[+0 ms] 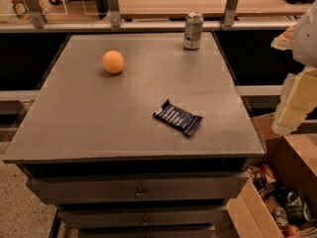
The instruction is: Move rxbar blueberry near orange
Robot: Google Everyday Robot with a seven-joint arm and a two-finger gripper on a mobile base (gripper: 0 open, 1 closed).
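Observation:
The rxbar blueberry is a flat navy-blue bar lying at an angle on the grey table top, right of the middle and towards the front. The orange sits at the back left of the table, well apart from the bar. My gripper shows as a pale shape at the right edge of the view, off the table's right side and raised above it, away from both things. It holds nothing that I can see.
A silver drink can stands upright at the table's back edge, right of centre. A cardboard box with several cans and packets sits on the floor at the front right. A railing and a counter run behind the table.

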